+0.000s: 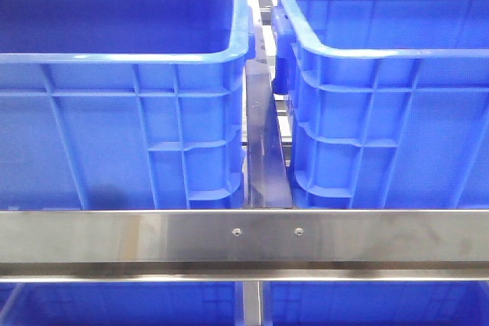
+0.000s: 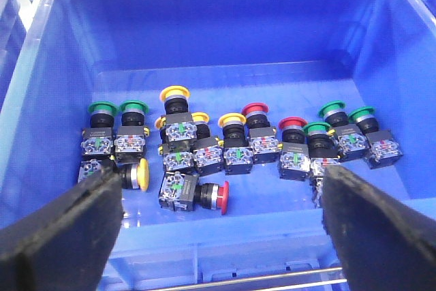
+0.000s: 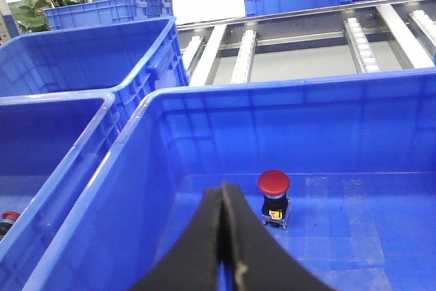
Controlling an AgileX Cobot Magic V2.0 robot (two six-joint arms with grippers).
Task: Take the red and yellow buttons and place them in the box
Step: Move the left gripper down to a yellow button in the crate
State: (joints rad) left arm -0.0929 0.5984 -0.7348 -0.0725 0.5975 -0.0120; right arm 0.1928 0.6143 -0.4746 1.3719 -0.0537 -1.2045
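In the left wrist view a blue bin (image 2: 225,39) holds several push buttons. A red button (image 2: 195,193) lies on its side nearest my left gripper (image 2: 221,233), with a yellow button (image 2: 133,174) beside it. More yellow buttons (image 2: 176,100) and red buttons (image 2: 256,115) stand in the row behind, among green buttons (image 2: 102,115). The left gripper hovers open above the bin's near wall, holding nothing. In the right wrist view my right gripper (image 3: 223,195) is shut and empty over another blue box (image 3: 320,120), where one red button (image 3: 274,194) stands upright.
The front view shows two large blue bins (image 1: 114,74) (image 1: 390,66) side by side behind a steel rail (image 1: 244,238), with a narrow gap between them. Further blue bins (image 3: 82,59) and a roller conveyor (image 3: 306,39) lie beyond the right box.
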